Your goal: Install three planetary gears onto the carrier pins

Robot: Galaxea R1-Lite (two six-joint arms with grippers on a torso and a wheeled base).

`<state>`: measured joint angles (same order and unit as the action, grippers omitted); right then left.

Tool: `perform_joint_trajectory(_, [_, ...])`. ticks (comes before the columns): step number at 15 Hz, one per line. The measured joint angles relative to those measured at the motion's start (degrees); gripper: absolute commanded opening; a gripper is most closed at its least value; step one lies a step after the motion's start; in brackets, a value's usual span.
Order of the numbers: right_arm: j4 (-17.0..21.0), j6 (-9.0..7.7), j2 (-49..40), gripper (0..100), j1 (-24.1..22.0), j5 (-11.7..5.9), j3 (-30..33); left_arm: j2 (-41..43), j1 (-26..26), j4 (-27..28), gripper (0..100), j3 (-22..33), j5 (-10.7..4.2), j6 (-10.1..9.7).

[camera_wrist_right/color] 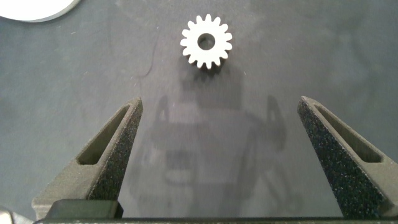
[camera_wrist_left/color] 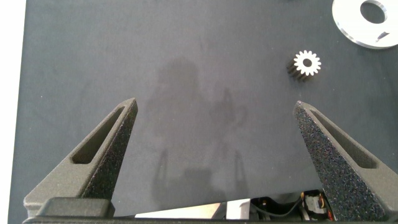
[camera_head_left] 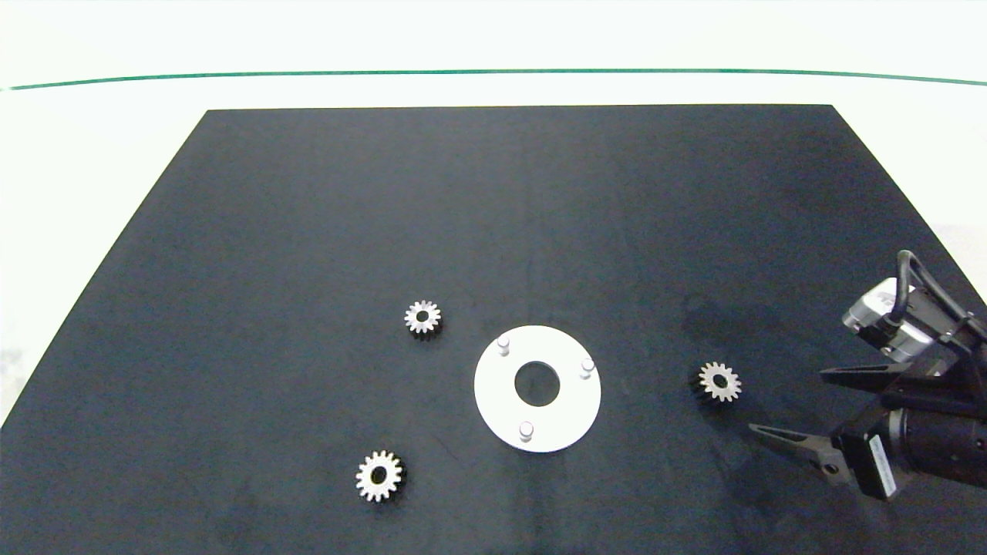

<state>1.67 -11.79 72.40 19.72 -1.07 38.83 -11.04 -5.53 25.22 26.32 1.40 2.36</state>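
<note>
Right pincer (camera_head_left: pixel 786 405) gapes beside the nearest gear (camera_head_left: pixel 719 381) — seemingly apart.

- No text, brand, number or sign can be read here.
- The small label on the right gripper (camera_head_left: pixel 786 406) is not legible.

You have three planetary gears on the black mat (camera_head_left: pixel 308 231): one (camera_head_left: pixel 422 317) behind-left of the white disc (camera_head_left: pixel 570 401), one (camera_head_left: pixel 379 475) front-left, one (camera_head_left: pixel 719 381) to its right. One disc carries three carrier pins (camera_head_left: pixel 503 344), all bare.
</note>
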Motion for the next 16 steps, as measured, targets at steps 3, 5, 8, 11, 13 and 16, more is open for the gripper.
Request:
perform_joint_trajectory(3, [-1.7,0.00,3.4,100,0.2,-0.05,0.7,0.1,0.0,0.0,100,-0.3,0.02,0.00])
perform_joint_trajectory(5, [-1.4,0.00,4.9,100,0.6,0.00,2.0,0.1,0.0,0.0,100,-0.4,0.00,-0.02])
perform_joint_trajectory(8, [-1.6,0.00,6.8,100,1.1,-0.05,3.2,0.1,-0.1,0.0,100,-0.4,0.16,0.00])
perform_joint_trajectory(11, [-1.9,0.00,9.0,100,1.1,-0.05,4.2,0.0,-0.1,0.0,100,-0.4,0.17,0.24])
perform_joint_trajectory(13, [-1.9,0.00,10.8,100,1.1,0.00,5.6,0.0,-0.1,0.0,100,-0.4,0.17,0.27])
perform_joint_trajectory(16, [-2.0,0.07,13.0,100,1.6,0.06,7.2,0.0,-0.2,0.0,100,-0.4,0.22,0.27])
